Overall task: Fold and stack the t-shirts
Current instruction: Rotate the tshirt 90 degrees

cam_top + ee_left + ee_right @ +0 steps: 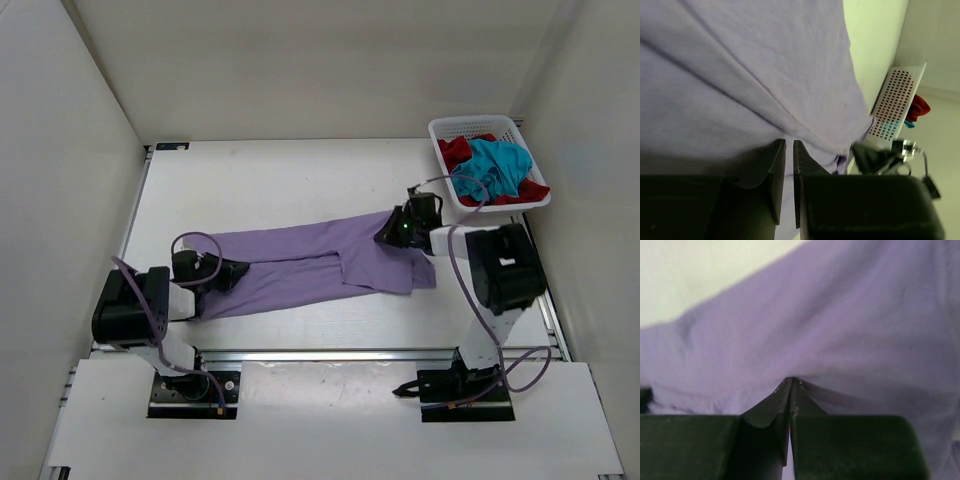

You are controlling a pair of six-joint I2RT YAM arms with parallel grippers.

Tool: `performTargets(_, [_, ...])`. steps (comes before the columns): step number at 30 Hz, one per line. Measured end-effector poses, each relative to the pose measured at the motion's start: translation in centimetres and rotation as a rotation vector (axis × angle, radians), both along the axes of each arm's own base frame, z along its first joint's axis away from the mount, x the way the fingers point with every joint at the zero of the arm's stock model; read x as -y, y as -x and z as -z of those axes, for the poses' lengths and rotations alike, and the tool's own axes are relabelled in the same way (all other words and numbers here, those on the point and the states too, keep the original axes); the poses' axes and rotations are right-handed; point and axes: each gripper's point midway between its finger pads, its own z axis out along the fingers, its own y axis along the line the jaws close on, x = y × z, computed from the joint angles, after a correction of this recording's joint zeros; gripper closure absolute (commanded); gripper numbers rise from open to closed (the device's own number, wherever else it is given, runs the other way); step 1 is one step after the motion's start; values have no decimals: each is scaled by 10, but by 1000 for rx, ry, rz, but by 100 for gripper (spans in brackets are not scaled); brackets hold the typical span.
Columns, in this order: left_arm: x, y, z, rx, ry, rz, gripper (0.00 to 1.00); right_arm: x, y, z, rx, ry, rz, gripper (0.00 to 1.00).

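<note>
cloth stretches across the middle of the table: the lavender shirt lies in a long, bunched band running from the near left toward the far right, between the two arms. the left gripper sits at the band's left end with its jaws drawn in to a thin slit, the tips over the purple fabric with nothing nipped between them. the right gripper is at the right end, jaws pressed fully together on the shirt, the cloth puckering out from the tips. beside that grip a flap of the shirt, sleeve or hem i cannot tell, spreads flat on the table. the red shirt and the teal shirt lie crumpled together in the white lattice basket at the far right corner, teal on top of red, just beyond the right gripper.
</note>
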Motion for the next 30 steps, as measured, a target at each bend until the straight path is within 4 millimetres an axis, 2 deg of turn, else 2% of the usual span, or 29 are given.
performTargets(2, [1, 4, -6, 4, -7, 1, 75, -9, -34, -1, 5, -30, -2, 100])
performTargets(4, [3, 2, -23, 53, -46, 11, 73, -21, -70, -3, 2, -59, -18, 100])
performTargets(7, [10, -6, -69, 188, -117, 41, 71, -40, -132, -4, 33, -85, -49, 100])
performTargets(9, [14, -12, -104, 293, -162, 63, 71, -55, -184, -12, 64, -98, -78, 100])
performTargets(11, [14, -15, -128, 357, -207, 78, 69, -67, -232, -19, 118, -99, -103, 100])
performTargets(12, [14, -15, -134, 372, -229, 87, 69, -71, -251, -20, 141, -98, -112, 100])
performTargets(14, [12, -12, -134, 370, -278, 106, 69, -78, -276, -30, 185, -128, -136, 99])
performTargets(15, [14, -8, -129, 354, -296, 124, 68, -80, -278, -32, 191, -148, -153, 100])
performTargets(16, [17, -4, -122, 333, -308, 147, 67, -78, -271, -30, 156, -157, -166, 100])
performTargets(18, [26, 5, -107, 290, -328, 209, 68, -72, -263, -37, 125, -131, -184, 100])
performTargets(19, [32, 10, -99, 268, -340, 244, 72, -69, -259, -46, 121, -108, -193, 100])
performTargets(21, [43, 23, -81, 218, -366, 319, 74, -62, -257, -77, 152, -67, -208, 100])
performTargets(22, [48, 29, -74, 198, -379, 353, 77, -59, -253, -100, 177, -49, -218, 100])
performTargets(24, [58, 38, -68, 187, -393, 405, 80, -56, -238, -158, 240, -11, -238, 100])
performTargets(26, [65, 44, -68, 198, -403, 442, 83, -54, -216, -231, 339, 23, -256, 100])
performTargets(28, [68, 47, -69, 207, -404, 460, 84, -55, -182, -305, 460, 40, -286, 100])
performTargets(30, [70, 48, -71, 215, -397, 475, 83, -52, -140, -369, 567, 55, -305, 100])
